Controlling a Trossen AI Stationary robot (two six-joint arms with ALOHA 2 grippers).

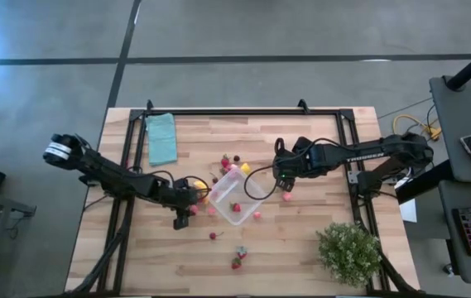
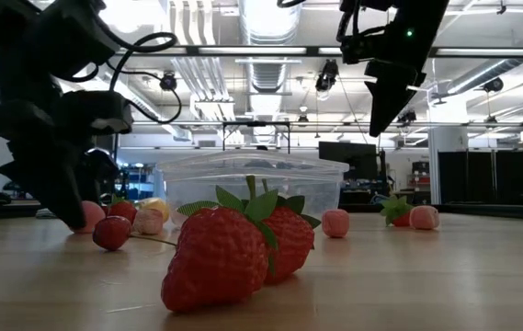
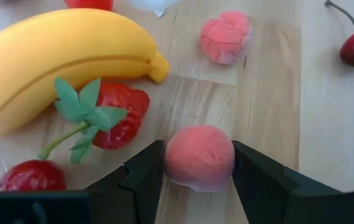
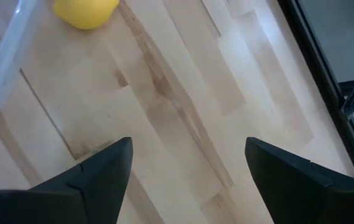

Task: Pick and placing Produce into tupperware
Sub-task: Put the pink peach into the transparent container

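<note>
The clear tub (image 1: 235,199) stands mid-table, with a few pieces inside. Produce lies scattered around it: a yellow banana (image 3: 58,56), a strawberry (image 3: 117,115), cherries, pink pieces, and two strawberries (image 2: 233,253) toward the near edge. My left gripper (image 3: 198,155) is low at the table just left of the tub (image 1: 184,213), shut on a round pink piece (image 3: 200,157). My right gripper (image 1: 282,175) hangs open above the bare wood right of the tub (image 4: 186,168), touching nothing. A yellow piece (image 4: 86,12) lies ahead of it. My left gripper pinches the round pink piece between its two fingers (image 3: 145,171), one on each side (image 3: 177,155). The fingers come down slanting from the table's left. In the low view the piece (image 2: 89,216) sits at table height; whether it is lifted clear, I cannot tell.
A folded teal cloth (image 1: 162,138) lies at the far left. A bushy green plant (image 1: 349,252) stands at the near right corner. Black frame rails (image 1: 136,149) run along the table's sides. Bare wood lies open toward the near left.
</note>
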